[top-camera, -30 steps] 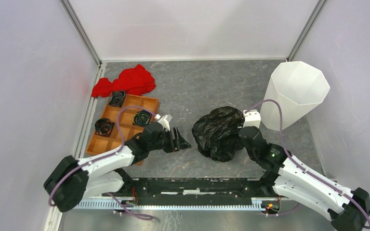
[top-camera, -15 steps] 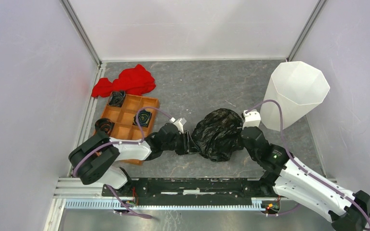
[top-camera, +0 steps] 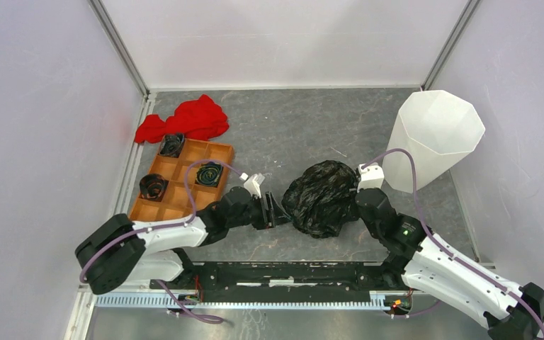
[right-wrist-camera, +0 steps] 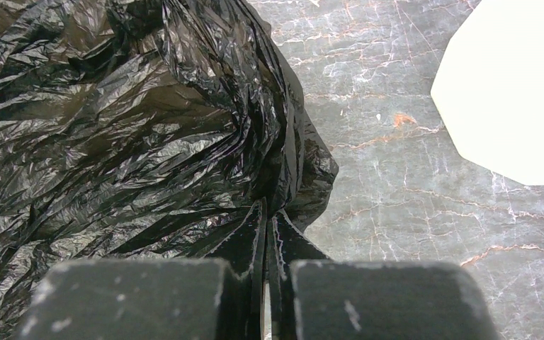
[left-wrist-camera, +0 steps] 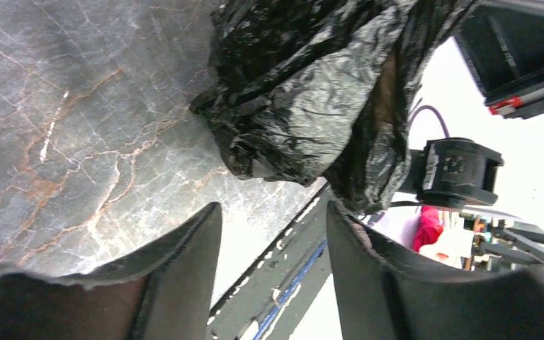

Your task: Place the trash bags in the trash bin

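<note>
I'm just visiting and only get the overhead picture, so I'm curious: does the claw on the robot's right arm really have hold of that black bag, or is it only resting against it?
Observer: It has hold of it. That arm's own camera shows the right gripper shut, with a fold of the trash bag pinched between its fingers.
Operator: And the other claw, is it gripping too?
Observer: No. The left wrist camera shows the left gripper open, with the bag just beyond its fingertips and nothing between them.
</note>
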